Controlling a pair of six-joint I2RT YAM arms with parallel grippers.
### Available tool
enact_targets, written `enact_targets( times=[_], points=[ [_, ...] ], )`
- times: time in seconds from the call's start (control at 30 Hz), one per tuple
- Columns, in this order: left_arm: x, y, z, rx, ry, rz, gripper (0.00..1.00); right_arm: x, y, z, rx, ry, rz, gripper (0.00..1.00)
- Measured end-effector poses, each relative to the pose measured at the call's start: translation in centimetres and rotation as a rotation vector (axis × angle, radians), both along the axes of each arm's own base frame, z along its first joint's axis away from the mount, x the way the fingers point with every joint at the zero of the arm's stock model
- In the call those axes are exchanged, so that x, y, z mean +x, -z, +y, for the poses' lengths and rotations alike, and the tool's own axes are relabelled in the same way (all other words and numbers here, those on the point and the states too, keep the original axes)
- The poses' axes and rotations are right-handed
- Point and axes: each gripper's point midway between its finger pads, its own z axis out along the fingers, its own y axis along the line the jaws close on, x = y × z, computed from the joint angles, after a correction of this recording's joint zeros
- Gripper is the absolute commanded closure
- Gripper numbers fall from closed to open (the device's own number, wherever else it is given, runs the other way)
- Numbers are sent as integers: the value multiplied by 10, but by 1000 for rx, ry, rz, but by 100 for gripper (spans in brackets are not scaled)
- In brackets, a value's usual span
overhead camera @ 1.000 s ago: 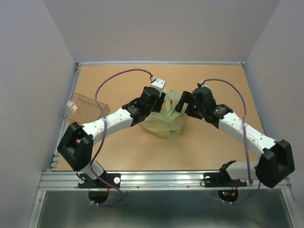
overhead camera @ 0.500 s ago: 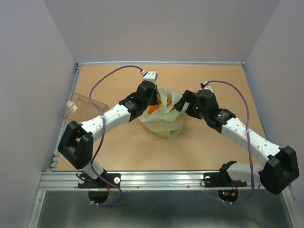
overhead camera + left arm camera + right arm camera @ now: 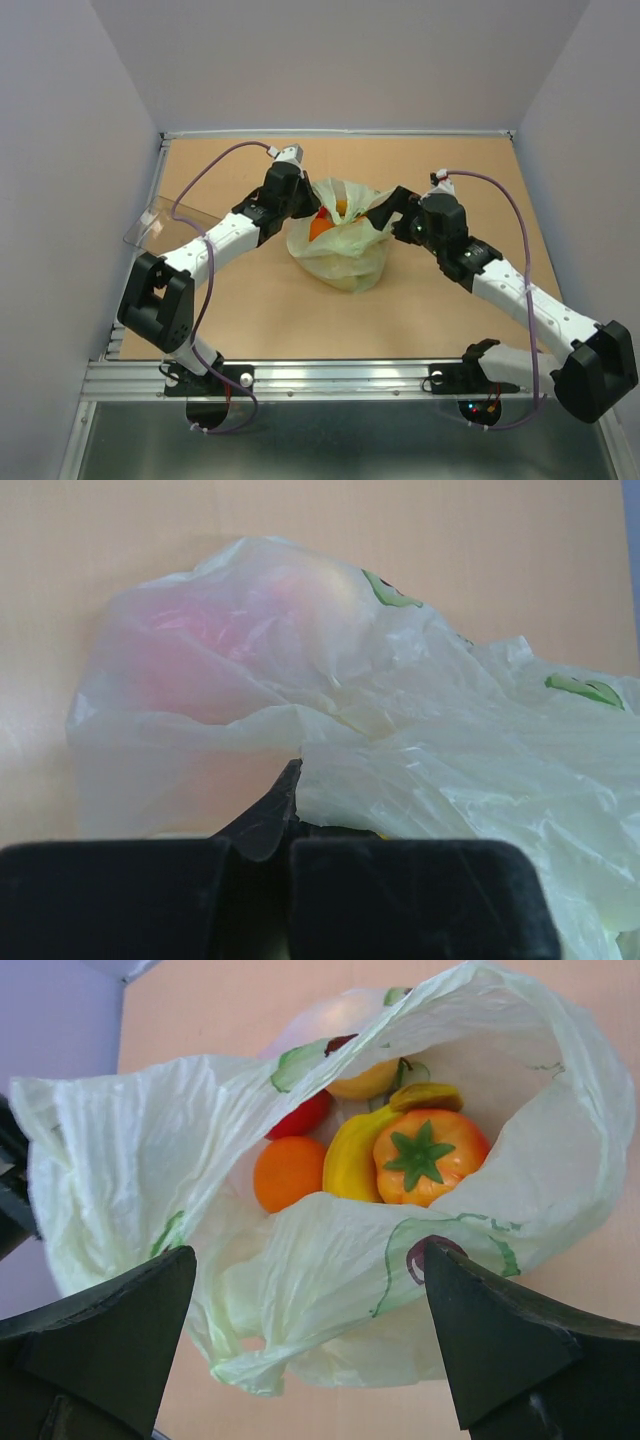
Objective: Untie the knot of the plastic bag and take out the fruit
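One side of the plastic bag (image 3: pixel 345 255) on the table (image 3: pixel 250 320) is pinched tight by the left gripper (image 3: pixel 266 825). The right gripper (image 3: pixel 308 1250) is wide open and empty; the fruit (image 3: pixel 420 1155) lies just ahead inside.

Thin, pale green plastic bag (image 3: pixel 345 262) lay mid-table on the flat tan board table (image 3: pixel 460 180). Small yellow, orange and red fruit (image 3: pixel 415 1155) sat inside it. Black left gripper (image 3: pixel 303 203) stood at its left rim, black right gripper (image 3: pixel 388 212) at its right. Clear rigid rectangular box (image 3: pixel 165 222) lay well left, at the table's edge.
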Motion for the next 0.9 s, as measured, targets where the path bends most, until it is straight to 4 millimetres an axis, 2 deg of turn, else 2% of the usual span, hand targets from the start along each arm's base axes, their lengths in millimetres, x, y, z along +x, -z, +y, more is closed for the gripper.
enact_targets(
  times=[0.13,0.2,0.33,0.37,0.4,0.43,0.47,0.5,0.67,0.73,0.87,0.9],
  points=[
    [-4,-1,-6,-17,21,11,100,7,26,5,-19,6,67,1],
    [-4,-1,-6,-21,21,12,100,10,44,8,-34,11,113,5],
    [-4,-1,-6,-23,17,13,100,9,69,13,-55,11,183,28],
    [-4,-1,-6,-23,14,13,100,8,74,15,-59,9,198,35],
    [-3,-1,-5,-26,8,14,100,6,77,16,-60,7,209,60],
    [-2,-1,-3,-29,2,16,100,5,80,17,-60,6,216,75],
    [-1,-1,-2,-36,-6,19,100,3,83,17,-63,1,220,96],
    [1,-2,0,-39,-14,18,100,-1,87,17,-61,1,229,99],
    [25,-4,26,-81,-107,15,100,-35,123,0,-108,-15,324,99],
    [43,-1,43,-99,-167,25,100,-50,135,-6,-131,-28,367,99],
    [73,20,60,-121,-232,73,99,-79,153,-12,-156,-72,432,98],
    [76,29,58,-124,-227,98,97,-84,155,-12,-159,-84,441,91]
  ],
)
